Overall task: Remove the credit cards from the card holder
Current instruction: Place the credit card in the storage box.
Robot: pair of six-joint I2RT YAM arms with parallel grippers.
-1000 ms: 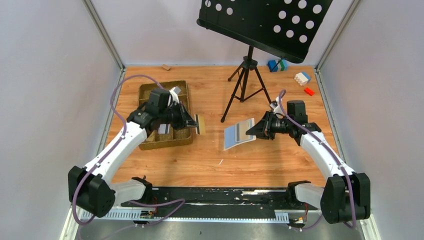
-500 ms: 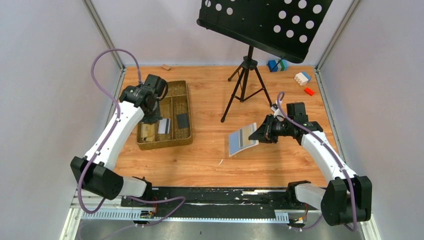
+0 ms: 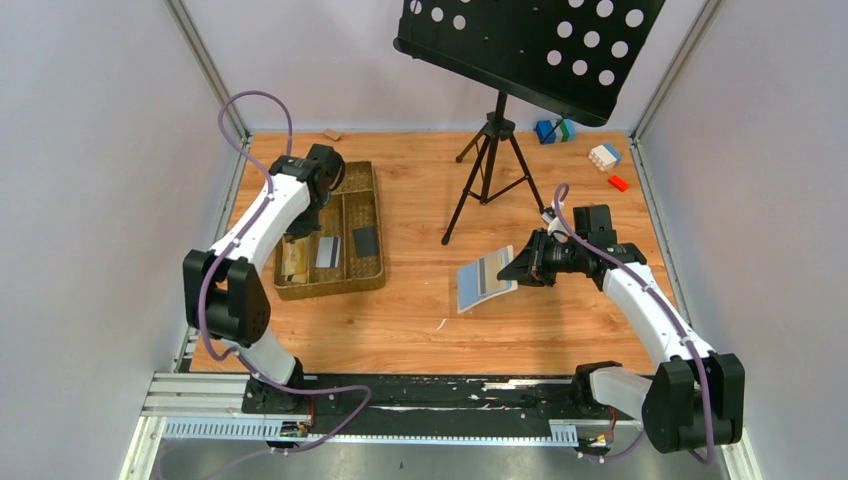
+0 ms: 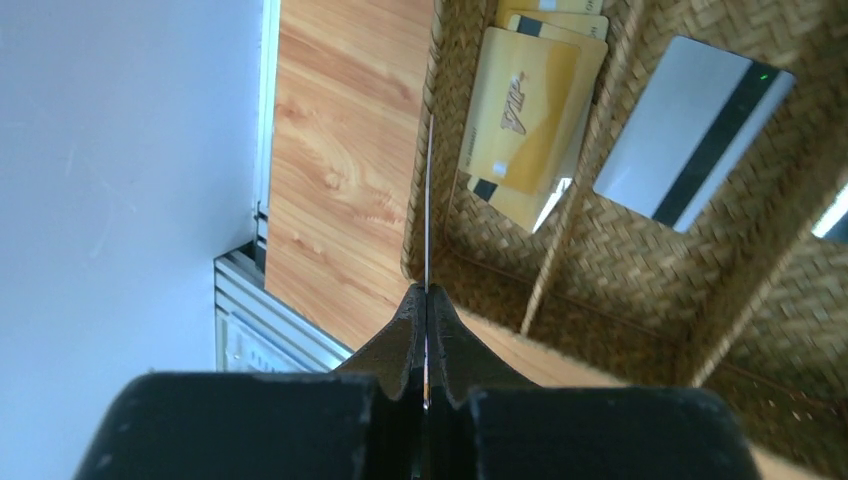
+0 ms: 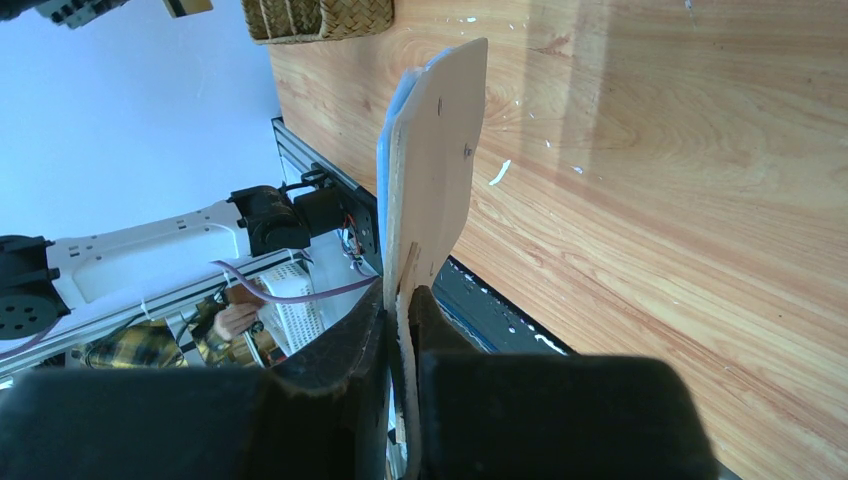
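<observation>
White arms (image 3: 258, 222), purple cables (image 3: 252, 94), left hand (image 4: 426, 300) seemingly matte black.

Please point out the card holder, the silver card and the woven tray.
card holder (image 3: 485, 280), top view, inner face.
silver card (image 4: 668, 125), left wrist view, grey face.
woven tray (image 3: 330, 289), top view, near wall.

Golden-brown herringbone weave all over the woven tray (image 4: 610, 295); in it sat an orange-yellow card (image 4: 522, 125), a silver-grey card (image 4: 660, 125) with a dark stripe, and a black card (image 3: 366, 241). The card holder (image 3: 486, 280) showed cream outside, light blue inside, above the orange wood-grain table (image 3: 560, 330).
</observation>
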